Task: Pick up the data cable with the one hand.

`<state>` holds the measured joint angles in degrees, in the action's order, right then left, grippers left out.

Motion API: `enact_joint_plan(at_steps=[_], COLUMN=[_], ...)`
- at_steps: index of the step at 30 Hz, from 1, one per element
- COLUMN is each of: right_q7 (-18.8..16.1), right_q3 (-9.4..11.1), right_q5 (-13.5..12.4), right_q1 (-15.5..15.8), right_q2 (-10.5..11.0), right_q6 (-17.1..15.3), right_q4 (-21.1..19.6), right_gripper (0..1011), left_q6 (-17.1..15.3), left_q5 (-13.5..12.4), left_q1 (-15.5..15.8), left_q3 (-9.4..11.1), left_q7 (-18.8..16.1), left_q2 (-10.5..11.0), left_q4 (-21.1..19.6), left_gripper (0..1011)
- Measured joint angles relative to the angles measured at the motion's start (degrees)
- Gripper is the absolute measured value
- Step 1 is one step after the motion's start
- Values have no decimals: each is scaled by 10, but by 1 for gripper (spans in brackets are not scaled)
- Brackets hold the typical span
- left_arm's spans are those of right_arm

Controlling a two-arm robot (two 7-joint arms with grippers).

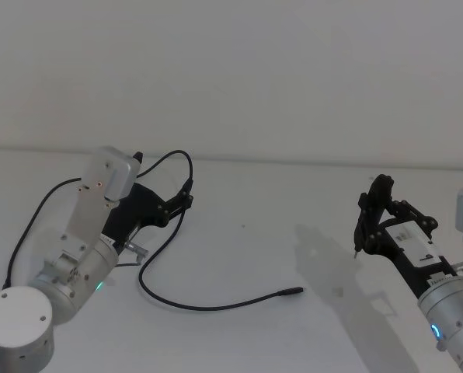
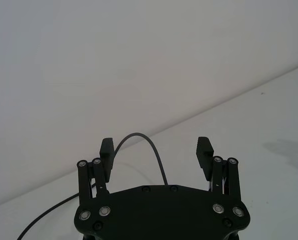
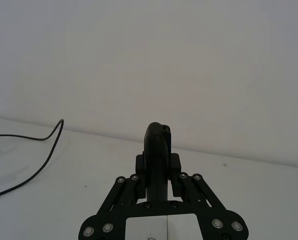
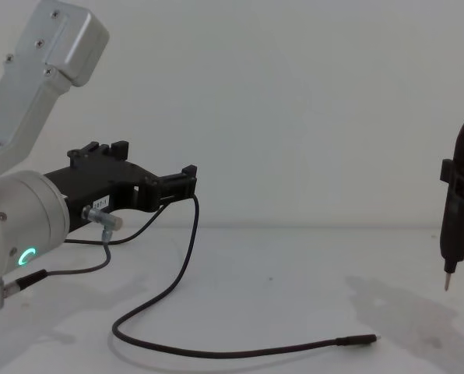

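In the head view I am seeing the left gripper point(image 1: 181, 200) reaching out low over the white table point(image 1: 255, 233), with the data cable point(image 1: 186, 306) looping past its fingertips and curving across the surface to its plug point(image 1: 292, 292), which is lying between the two arms. The right gripper point(image 1: 374, 208) is clamping a pen-like tool point(image 1: 358, 242) well apart from the plug. In the left wrist view the fingers point(image 2: 107, 150) are standing wide apart, gripping nothing, the cable arching between them. In the right wrist view the fingers are closing round the tool. In the chest view a grey wire with a silver connector point(image 4: 101, 219) is hanging beneath the left gripper, beside the cable.
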<state>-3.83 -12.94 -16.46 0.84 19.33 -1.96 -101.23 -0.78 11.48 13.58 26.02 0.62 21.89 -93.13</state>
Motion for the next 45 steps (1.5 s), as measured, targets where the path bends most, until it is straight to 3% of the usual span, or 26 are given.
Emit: enact_joint_plan(at_steps=[30, 45], right_q7=[0, 0], right_q3=[0, 0], right_q5=[0, 0], right_q1=[0, 0], right_q2=[0, 0], right_q6=[0, 0], right_q4=[0, 0], right_gripper=[268, 268], left_q6=[-1, -7], left_q5=[0, 21], left_q1=[1, 27], left_q3=[0, 10], left_q7=[2, 74], left_q2=[0, 9], left_q4=[0, -8], left_gripper=[1001, 1001])
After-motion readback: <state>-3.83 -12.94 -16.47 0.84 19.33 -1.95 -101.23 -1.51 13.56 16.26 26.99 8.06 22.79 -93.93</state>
